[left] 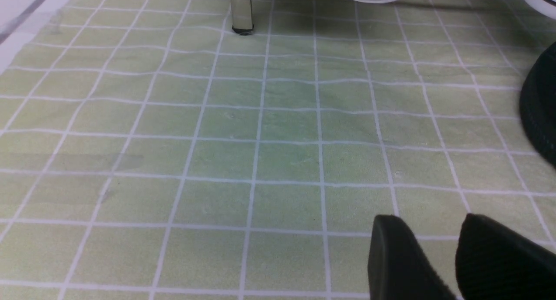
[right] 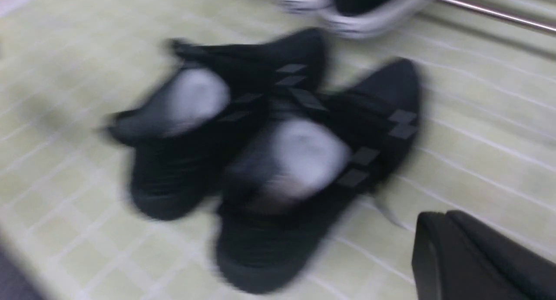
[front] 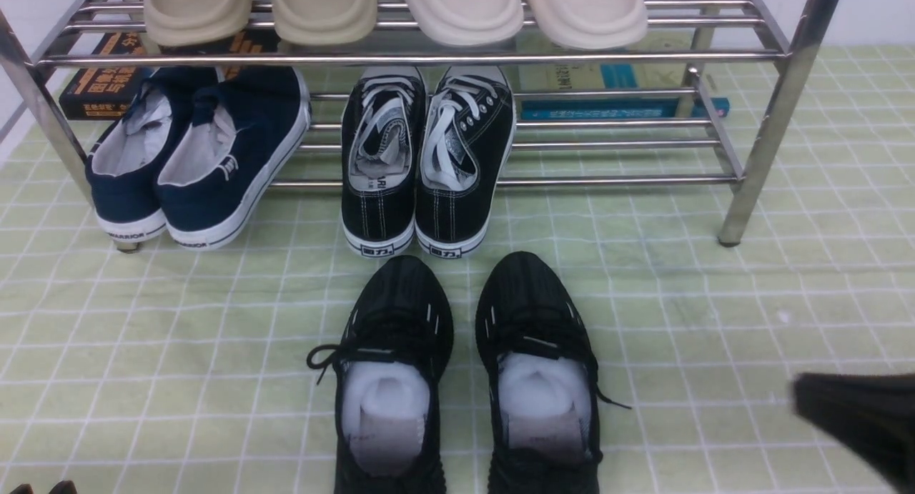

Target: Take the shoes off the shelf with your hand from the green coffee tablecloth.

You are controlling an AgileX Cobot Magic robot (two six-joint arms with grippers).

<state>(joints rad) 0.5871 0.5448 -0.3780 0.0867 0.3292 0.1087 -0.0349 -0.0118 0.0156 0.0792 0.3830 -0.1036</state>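
The pair of all-black knit shoes (front: 465,365) with white paper stuffing stands side by side on the green tablecloth (front: 715,301), in front of the chrome shelf (front: 772,108), toes toward it. The right wrist view shows them blurred (right: 269,161). My right gripper (front: 804,397) is moving well above the cloth to the right of the shoes, apart from them; its fingers (right: 438,217) lie together with nothing between them. My left gripper (left: 430,217) is open and empty over bare cloth left of the shoes; only its tips (front: 43,488) show in the front view. One black shoe's edge (left: 541,113) shows beside it.
On the shelf's lower tier sit navy white-soled slip-ons (front: 193,158) and black canvas sneakers with white laces (front: 425,158). Beige slippers (front: 393,8) lie on the top tier. Books (front: 615,86) lie behind the shelf. A shelf leg (left: 242,9) stands ahead of the left gripper.
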